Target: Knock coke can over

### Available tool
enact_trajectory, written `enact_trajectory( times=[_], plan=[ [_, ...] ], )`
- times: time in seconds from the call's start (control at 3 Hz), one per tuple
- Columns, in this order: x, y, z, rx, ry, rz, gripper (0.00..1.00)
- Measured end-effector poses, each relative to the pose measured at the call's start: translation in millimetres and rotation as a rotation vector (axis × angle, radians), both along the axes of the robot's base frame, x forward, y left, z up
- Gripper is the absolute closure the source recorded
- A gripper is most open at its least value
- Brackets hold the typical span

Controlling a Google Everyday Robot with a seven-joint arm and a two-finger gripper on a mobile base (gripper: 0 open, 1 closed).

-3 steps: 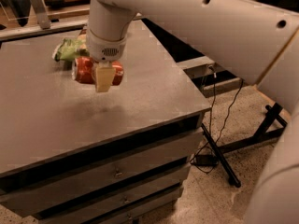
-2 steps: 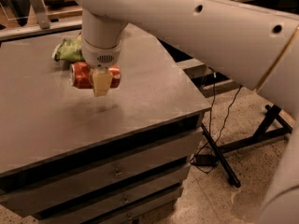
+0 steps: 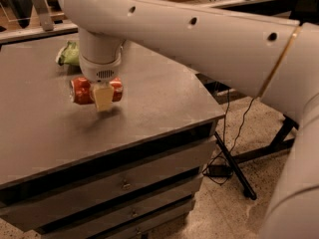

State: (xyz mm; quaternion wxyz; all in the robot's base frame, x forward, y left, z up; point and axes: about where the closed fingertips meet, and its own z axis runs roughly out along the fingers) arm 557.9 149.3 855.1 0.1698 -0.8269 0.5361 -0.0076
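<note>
The coke can point(image 3: 81, 90) is a red can held sideways in my gripper just above the grey table point(image 3: 164, 98), its long axis running left to right. My gripper point(image 3: 103, 98) hangs from the white arm directly in front of the can's middle, just above the tabletop, and covers part of the can. The can's red body shows on both sides of the gripper. The gripper is closed on the can.
A green chip bag point(image 3: 69, 54) lies at the back left of the table, behind the can. The table has drawers point(image 3: 124, 183) along its front. To the right, black stand legs point(image 3: 234, 168) and cables lie on the speckled floor.
My gripper has moved slightly left and toward the table's front. The can has shifted a little toward the front with it and is still held sideways.
</note>
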Motion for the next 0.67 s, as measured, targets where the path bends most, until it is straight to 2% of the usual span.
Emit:
enact_trajectory(
  times=[0.33, 0.67],
  plan=[
    [-1.9, 2.1, -7.7, -0.015, 0.005, -0.01, 0.85],
    [-2.5, 1.9, -11.3, -0.021, 0.008, -0.019, 0.63]
  ],
)
